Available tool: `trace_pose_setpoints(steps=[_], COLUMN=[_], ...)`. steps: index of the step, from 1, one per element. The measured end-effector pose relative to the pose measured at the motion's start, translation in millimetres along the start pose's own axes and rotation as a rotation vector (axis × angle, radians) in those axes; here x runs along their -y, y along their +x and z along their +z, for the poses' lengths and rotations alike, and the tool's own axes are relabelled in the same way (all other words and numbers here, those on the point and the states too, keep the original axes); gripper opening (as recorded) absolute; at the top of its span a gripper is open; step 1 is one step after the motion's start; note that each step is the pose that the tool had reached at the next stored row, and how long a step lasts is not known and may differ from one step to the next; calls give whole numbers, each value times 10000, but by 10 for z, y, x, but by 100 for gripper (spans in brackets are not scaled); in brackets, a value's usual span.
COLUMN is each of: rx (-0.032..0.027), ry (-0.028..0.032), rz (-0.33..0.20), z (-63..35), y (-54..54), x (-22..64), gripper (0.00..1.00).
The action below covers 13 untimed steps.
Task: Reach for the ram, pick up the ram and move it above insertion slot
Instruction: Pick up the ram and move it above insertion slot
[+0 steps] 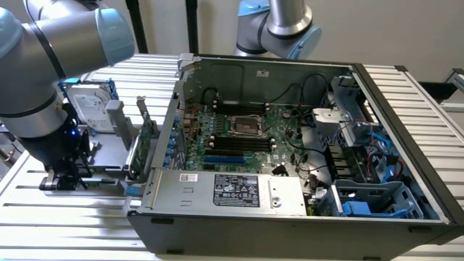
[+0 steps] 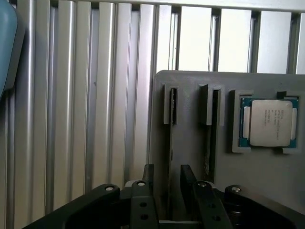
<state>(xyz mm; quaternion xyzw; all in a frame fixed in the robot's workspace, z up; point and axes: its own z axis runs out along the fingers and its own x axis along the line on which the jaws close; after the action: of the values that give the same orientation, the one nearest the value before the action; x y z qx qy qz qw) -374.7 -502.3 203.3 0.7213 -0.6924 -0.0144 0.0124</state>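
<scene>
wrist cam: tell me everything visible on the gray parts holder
The gray parts holder looks like matte plastic, a flat slab lying on the slatted metal table. It has two narrow slots with raised walls and a square pocket where a CPU lies flat, metal lid up. The open gripper has a finger either side of one slot; whether it touches the holder I cannot tell.

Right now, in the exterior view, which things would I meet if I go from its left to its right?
tool → upright green expansion card → CPU socket on the motherboard → blue drive cage
</scene>
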Motion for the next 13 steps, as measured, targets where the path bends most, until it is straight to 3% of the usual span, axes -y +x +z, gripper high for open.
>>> trace_pose_setpoints(steps=[13], rx=[29], ry=[-2], rz=[-4], z=[46], y=[-28], x=[14], gripper=[36])
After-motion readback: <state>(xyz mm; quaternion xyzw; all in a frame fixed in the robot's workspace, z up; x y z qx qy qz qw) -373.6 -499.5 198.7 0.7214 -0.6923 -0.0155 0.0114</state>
